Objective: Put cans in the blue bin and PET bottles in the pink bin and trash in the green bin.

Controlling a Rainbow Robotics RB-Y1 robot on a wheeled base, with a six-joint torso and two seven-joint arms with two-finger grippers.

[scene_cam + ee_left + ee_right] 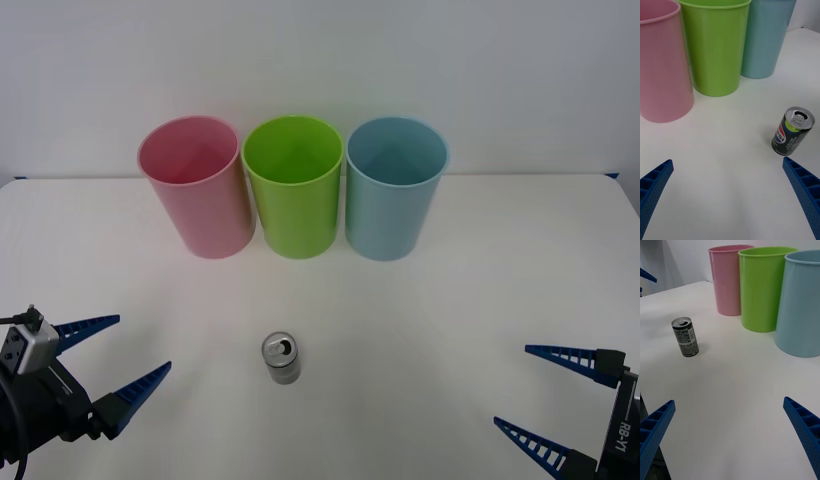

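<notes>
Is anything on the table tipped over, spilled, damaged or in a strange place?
Nothing stands out. The can stands upright and alone on the table, with no dent or spill visible. The pink bin, green bin and blue bin stand upright in a row behind it.

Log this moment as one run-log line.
can: upright on table, untouched | bins: pink bin, green bin, blue bin in a row behind | left pincer: open, near-left | right pincer: open, near-right
</notes>
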